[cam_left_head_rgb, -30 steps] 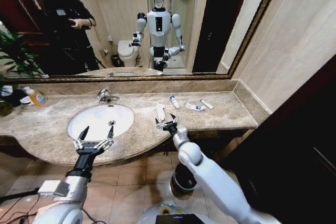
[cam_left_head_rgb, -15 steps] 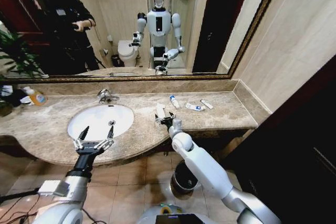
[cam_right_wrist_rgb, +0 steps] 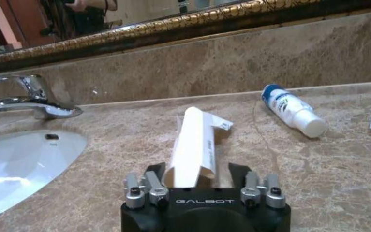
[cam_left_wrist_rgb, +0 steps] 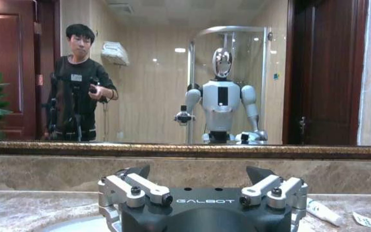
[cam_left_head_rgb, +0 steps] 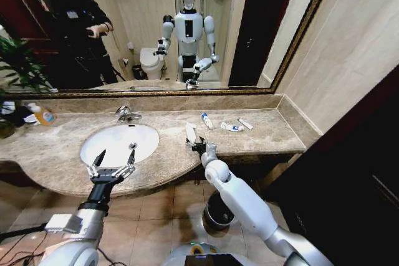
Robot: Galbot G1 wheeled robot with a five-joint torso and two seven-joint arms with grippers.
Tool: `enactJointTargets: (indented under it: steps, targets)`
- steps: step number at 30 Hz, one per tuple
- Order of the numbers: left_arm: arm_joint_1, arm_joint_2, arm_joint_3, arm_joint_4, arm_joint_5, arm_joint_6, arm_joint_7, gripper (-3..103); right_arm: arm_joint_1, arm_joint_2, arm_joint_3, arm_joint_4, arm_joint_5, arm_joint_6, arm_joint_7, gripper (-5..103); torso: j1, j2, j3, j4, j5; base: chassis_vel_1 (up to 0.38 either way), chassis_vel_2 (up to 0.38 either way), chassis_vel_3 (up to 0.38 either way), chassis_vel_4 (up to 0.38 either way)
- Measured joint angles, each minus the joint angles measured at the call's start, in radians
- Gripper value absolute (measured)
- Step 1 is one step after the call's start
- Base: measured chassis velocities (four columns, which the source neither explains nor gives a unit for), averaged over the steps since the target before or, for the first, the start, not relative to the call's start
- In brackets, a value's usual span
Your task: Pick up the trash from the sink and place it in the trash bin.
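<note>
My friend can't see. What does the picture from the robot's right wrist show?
The right gripper sits open on the marble counter, its fingers on either side of the near end of a long white packet. A small white bottle with a blue bottom end lies farther off, and the white sink and chrome faucet are off to one side.

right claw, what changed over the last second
The right claw has crept forward over the countertop to the near end of the long white flat packet; its fingers now straddle that end, open, not yet clamped. The packet, the small bottle and the tubes lie where they were. The left claw stays open at the sink front edge.
</note>
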State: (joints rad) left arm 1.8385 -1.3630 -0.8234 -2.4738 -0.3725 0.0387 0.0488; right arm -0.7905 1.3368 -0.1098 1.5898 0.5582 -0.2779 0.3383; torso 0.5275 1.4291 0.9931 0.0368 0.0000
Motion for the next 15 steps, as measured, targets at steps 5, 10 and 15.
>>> enactJointTargets:
  steps: [5,10,15]
  targets:
    - [0.0,0.0,0.0,0.0,0.0,0.0,0.0,100,-0.013,0.004,0.0,0.002,-0.019,0.027,-0.022,46,0.0,0.0,0.0,0.0,0.0,0.0,0.0,0.0,0.0]
    - [0.0,0.0,0.0,0.0,0.0,0.0,0.0,100,-0.031,0.001,0.0,0.018,-0.034,0.039,-0.048,30,0.0,0.0,0.0,0.0,0.0,0.0,0.0,0.0,0.0]
    - [0.0,0.0,0.0,0.0,0.0,0.0,0.0,100,-0.048,-0.006,0.0,0.058,-0.036,0.041,-0.041,14,0.0,0.0,0.0,0.0001,0.0001,0.0,0.0,0.0,0.0]
